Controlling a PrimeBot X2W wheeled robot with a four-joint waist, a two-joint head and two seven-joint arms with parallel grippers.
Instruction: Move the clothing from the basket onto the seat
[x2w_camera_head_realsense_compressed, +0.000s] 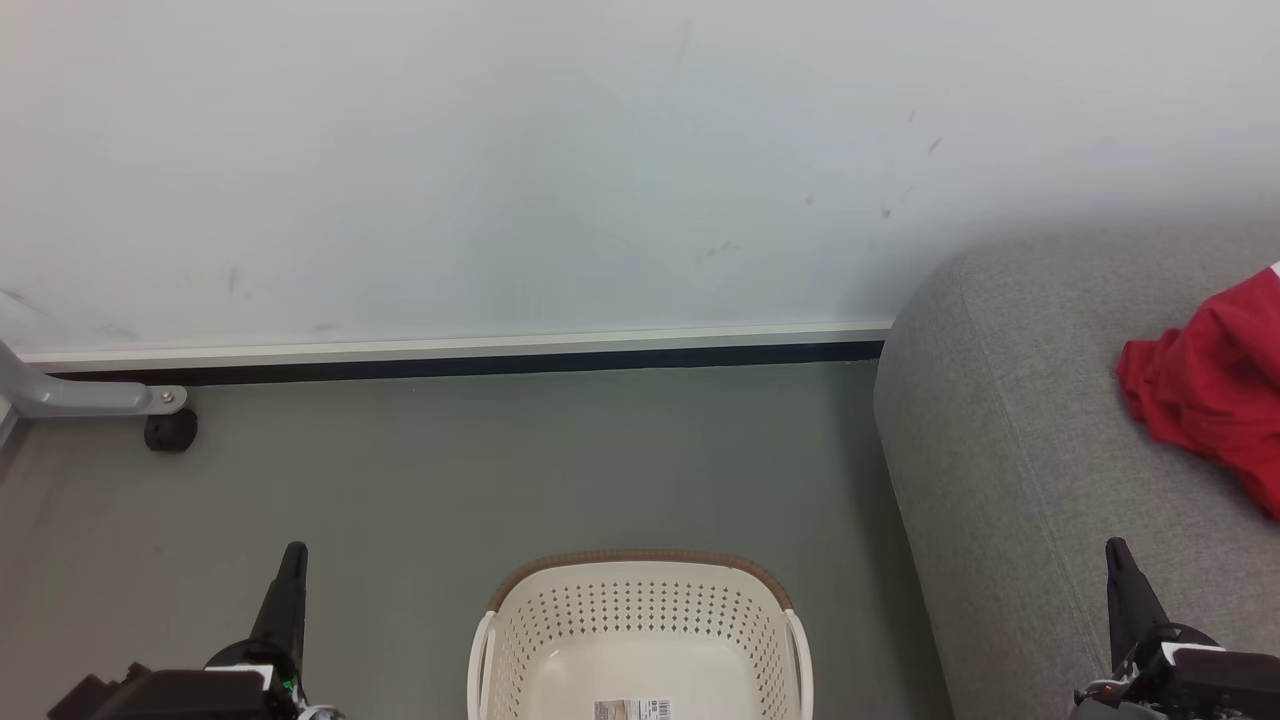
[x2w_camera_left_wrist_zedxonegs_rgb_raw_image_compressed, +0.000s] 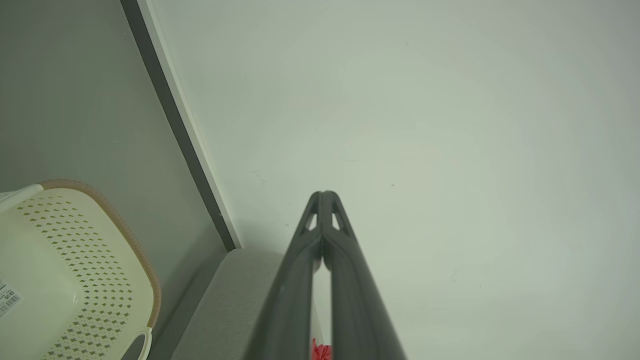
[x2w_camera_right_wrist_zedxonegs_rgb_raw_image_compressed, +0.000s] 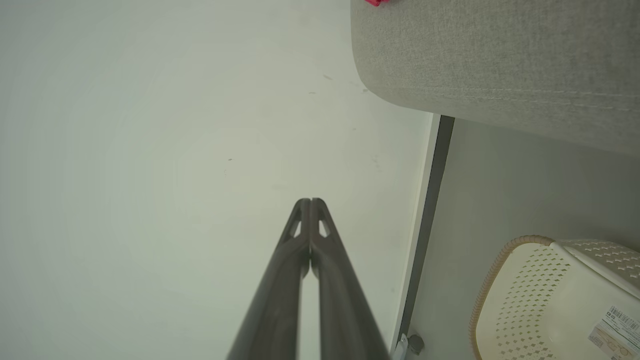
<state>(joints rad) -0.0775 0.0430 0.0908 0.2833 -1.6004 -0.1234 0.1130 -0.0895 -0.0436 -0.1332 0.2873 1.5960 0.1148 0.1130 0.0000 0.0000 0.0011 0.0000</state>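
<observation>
Head view: clothing (x2w_camera_head_realsense_compressed: 1215, 390) lies on the seat (x2w_camera_head_realsense_compressed: 1010, 440), cut off at right; basket (x2w_camera_head_realsense_compressed: 640, 610) cut off below. Left claw (x2w_camera_head_realsense_compressed: 294, 555) and right claw (x2w_camera_head_realsense_compressed: 1116, 548) point upward at bottom corners, fingers pressed together, both closed

I read a cream-white plastic laundry basket (x2w_camera_head_realsense_compressed: 640, 610) at bottom centre, speckled with diamond perforations and rimmed in brown, with a black-and-white barcode sticker (x2w_camera_head_realsense_compressed: 632, 709). On the right, a grey woven fabric sofa (x2w_camera_head_realsense_compressed: 1010, 450) carries bright red soft clothing (x2w_camera_head_realsense_compressed: 1210, 390). The floor (x2w_camera_head_realsense_compressed: 400, 480) is dull grey-green, my long fingers (x2w_camera_left_wrist_zedxonegs_rgb_raw_image_compressed: 292, 295) dark grey.
</observation>
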